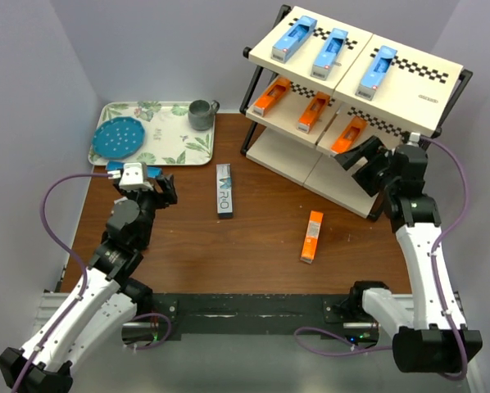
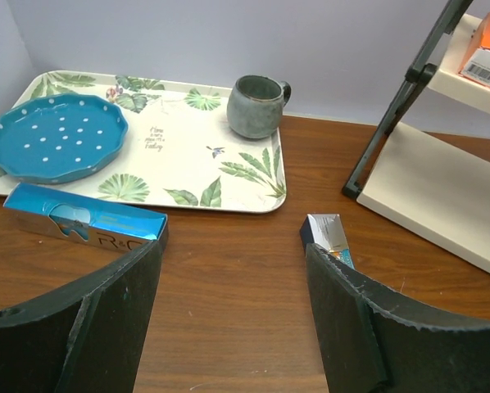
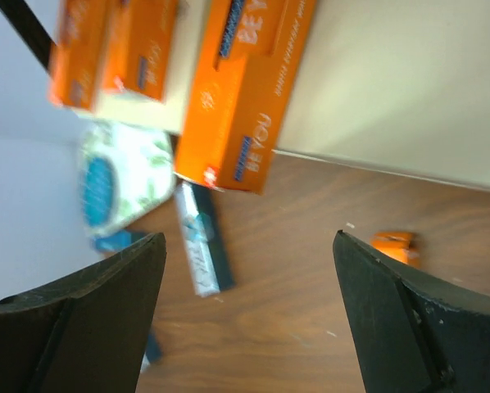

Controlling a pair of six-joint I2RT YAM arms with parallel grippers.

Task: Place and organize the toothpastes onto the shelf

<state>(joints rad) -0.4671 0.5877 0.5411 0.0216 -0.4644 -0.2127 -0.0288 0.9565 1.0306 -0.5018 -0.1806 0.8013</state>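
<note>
Top external view: the shelf stands at the far right of the table. Its top tier carries three light blue toothpaste boxes and its middle tier three orange toothpaste boxes.

The right pincer sits at the front of the middle tier, near the rightmost orange box. On the right wrist view I see its jaws wide apart with nothing between them, and that box lies on the board just ahead.

Loose on the table:
- a grey-and-teal box near the centre
- a stray orange box to its right, well apart
- a blue box between the leaf-patterned tray and the left pincer

The left pincer's jaws are parted and empty. Its left finger is just beside the blue box; I cannot tell whether they touch.

The tray holds a blue dotted plate and a grey mug.
</note>
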